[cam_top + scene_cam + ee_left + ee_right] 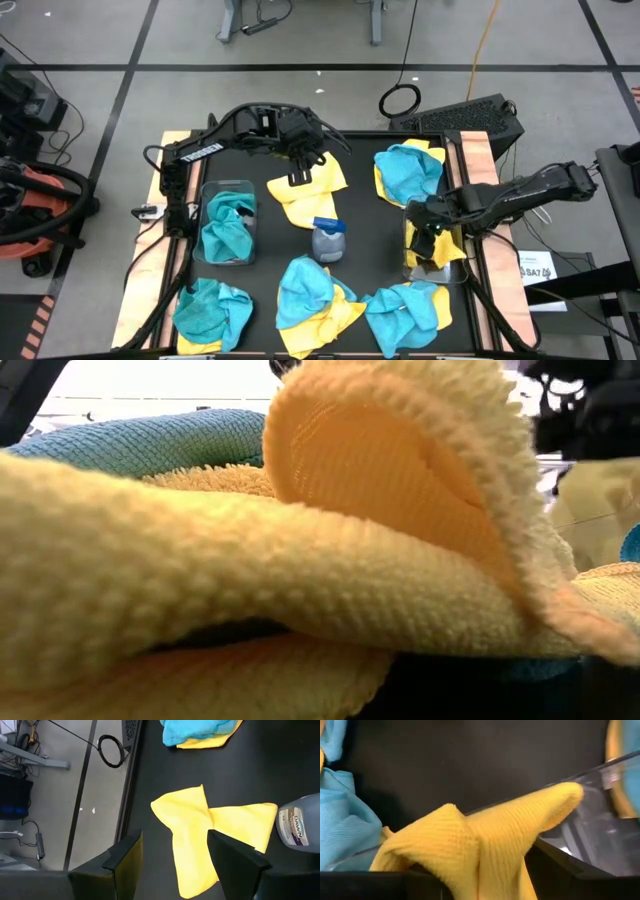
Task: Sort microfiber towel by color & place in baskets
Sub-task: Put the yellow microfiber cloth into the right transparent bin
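Observation:
A yellow microfiber towel (485,840) lies bunched in the clear right basket (440,272), one corner draped over the basket's wall (600,835). My right gripper (487,880) stands open right above it, pointing steeply down, a finger on either side of the towel's raised fold. The left basket (228,188) holds a teal towel (228,232). My left gripper (175,865) hovers open above a spread yellow towel (200,835) lying flat on the black table near its far edge. My right gripper has the raised fold (470,825) of the yellow towel between its spread fingers, coming from above. Whether either finger touches the cloth I cannot tell. The towel rests in the basket.
A grey spray bottle (328,240) stands mid-table. Teal and yellow towels lie in heaps at the far right (408,170) and along the near edge (210,310), (310,295), (405,310). In the low view a yellow towel (300,560) fills the picture.

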